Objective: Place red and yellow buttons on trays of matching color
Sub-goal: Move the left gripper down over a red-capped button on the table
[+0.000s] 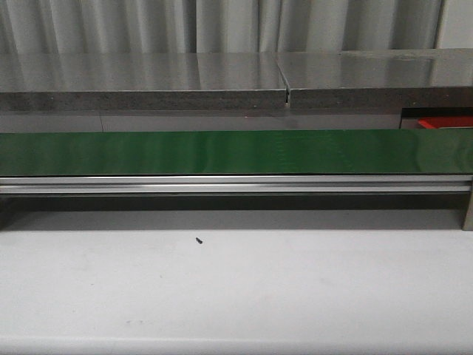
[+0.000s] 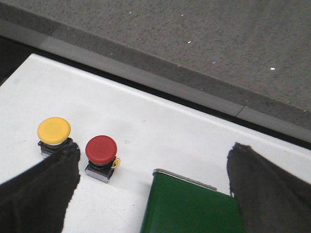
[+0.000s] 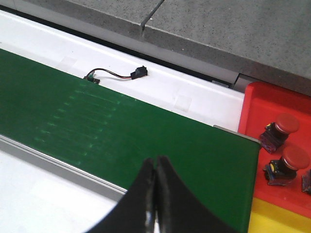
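In the left wrist view a yellow button (image 2: 54, 130) and a red button (image 2: 101, 149) stand side by side on the white surface, beside the end of the green belt (image 2: 189, 206). My left gripper (image 2: 155, 150) is open and empty, and one of its fingers (image 2: 46, 187) partly covers the yellow button's base. My right gripper (image 3: 156, 161) is shut on nothing above the green belt (image 3: 121, 131). The red tray (image 3: 262, 99) past the belt's end holds two red buttons (image 3: 284, 125) (image 3: 293, 159) and another button partly out of view. A yellow tray (image 3: 277, 218) adjoins it. Neither gripper shows in the front view.
The long green belt (image 1: 236, 151) with its metal rail (image 1: 236, 183) crosses the front view, a sliver of the red tray (image 1: 446, 122) behind its right end. A small black cable with a connector (image 3: 121, 75) lies beside the belt. A grey stone ledge (image 2: 194, 43) runs behind.
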{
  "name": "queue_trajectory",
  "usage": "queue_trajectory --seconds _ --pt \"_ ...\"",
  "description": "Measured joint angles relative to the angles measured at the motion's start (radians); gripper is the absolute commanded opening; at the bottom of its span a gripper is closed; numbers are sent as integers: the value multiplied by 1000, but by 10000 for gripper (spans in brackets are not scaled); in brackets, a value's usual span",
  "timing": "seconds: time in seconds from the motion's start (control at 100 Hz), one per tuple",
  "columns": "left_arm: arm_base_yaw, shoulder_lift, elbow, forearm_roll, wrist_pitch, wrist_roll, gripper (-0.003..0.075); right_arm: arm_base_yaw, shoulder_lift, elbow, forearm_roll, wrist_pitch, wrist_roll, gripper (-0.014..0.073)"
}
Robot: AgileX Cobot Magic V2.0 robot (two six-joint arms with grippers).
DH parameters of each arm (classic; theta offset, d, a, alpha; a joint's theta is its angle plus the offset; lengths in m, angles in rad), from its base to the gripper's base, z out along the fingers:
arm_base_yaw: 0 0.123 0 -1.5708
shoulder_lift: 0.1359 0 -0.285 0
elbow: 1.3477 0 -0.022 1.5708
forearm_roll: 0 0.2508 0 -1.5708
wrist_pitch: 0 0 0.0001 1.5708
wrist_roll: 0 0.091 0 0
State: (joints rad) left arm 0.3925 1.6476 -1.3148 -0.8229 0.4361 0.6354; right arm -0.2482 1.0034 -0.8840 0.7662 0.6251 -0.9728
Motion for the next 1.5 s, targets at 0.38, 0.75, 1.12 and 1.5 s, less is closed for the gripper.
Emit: queue_trajectory --seconds 0.38,0.75,1.12,1.5 --pt "21 306 -210 114 76 -149 563 0 0 2 0 0 0 -98" --pt "21 408 -278 185 82 -204 545 0 0 2 0 0 0 -98" --pt "21 534 -398 174 90 -210 545 0 0 2 0 0 0 -98" --pt "21 622 -467 167 97 -226 544 0 0 2 -1 1 0 -98"
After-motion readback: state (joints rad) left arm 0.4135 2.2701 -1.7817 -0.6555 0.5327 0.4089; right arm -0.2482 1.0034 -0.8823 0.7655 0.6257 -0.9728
